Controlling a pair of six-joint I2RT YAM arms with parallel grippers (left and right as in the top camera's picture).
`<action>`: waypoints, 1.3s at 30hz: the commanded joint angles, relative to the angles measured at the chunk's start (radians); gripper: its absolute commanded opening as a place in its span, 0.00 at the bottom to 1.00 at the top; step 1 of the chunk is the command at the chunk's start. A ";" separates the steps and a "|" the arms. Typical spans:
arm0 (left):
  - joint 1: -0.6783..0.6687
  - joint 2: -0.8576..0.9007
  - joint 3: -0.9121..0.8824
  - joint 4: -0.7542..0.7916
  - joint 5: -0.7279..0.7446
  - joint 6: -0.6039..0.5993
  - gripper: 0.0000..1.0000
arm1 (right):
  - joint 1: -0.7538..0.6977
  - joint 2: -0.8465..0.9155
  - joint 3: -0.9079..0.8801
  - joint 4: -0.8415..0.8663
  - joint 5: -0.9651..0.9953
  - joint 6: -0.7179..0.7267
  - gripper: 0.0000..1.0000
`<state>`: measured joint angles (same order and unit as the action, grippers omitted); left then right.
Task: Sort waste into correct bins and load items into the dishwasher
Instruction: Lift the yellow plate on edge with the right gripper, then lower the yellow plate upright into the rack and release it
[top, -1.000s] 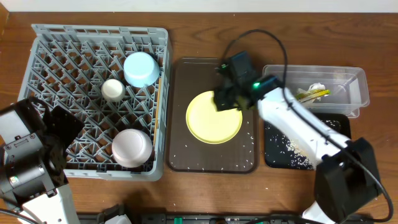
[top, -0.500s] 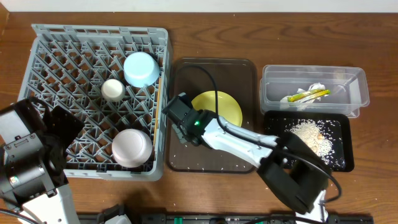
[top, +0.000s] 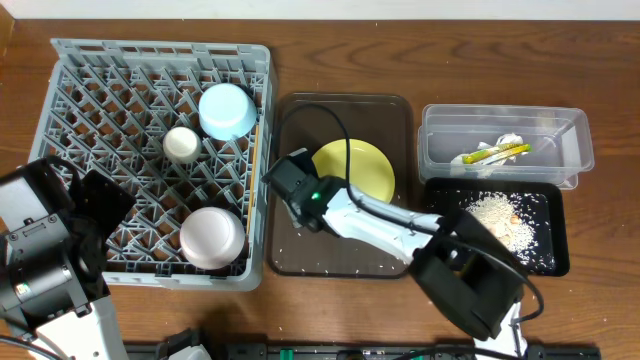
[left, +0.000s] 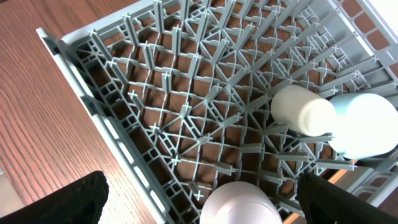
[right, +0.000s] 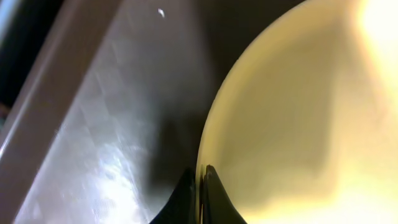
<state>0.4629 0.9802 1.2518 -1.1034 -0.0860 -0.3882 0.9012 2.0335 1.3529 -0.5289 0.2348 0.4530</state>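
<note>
My right gripper (right: 199, 186) is pinched shut on the left rim of the round yellow plate (right: 292, 106), one thin fingertip on each side of the edge. It's a very narrow bite, right at the lip.

The plate lies in the dark brown serving tray (top: 290, 112), towards its far side, with loose rice grains scattered on the tray floor near it. I read the plate as stiff and glossy, so probably slippery between the pads. I can't tell whether it's light plastic or heavier ceramic. Held only at the lip, it'll want to swing or slide out once it lifts, so I'd go slowly and keep it edge-up.

Out to the left sits the large grey plastic dish rack (top: 60, 52), touching the tray's side. Its pegs should take a plate standing on edge. A light blue bowl (top: 225, 110) and a small white cup (top: 181, 143) are in there.

My left gripper (left: 202, 200) hangs wide open over the rack's near left corner, holding nothing.
</note>
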 joint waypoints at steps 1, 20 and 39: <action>0.003 -0.001 0.012 -0.004 -0.016 0.013 0.98 | -0.083 -0.140 0.055 -0.031 -0.088 0.030 0.01; 0.003 -0.001 0.012 -0.004 -0.016 0.013 0.98 | -0.295 -0.433 0.058 0.554 -0.838 0.501 0.01; 0.003 -0.001 0.012 -0.004 -0.016 0.013 0.98 | -0.063 -0.187 0.057 0.932 -0.571 0.780 0.01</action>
<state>0.4629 0.9802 1.2518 -1.1027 -0.0860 -0.3882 0.8356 1.8103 1.4105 0.3767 -0.3851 1.1557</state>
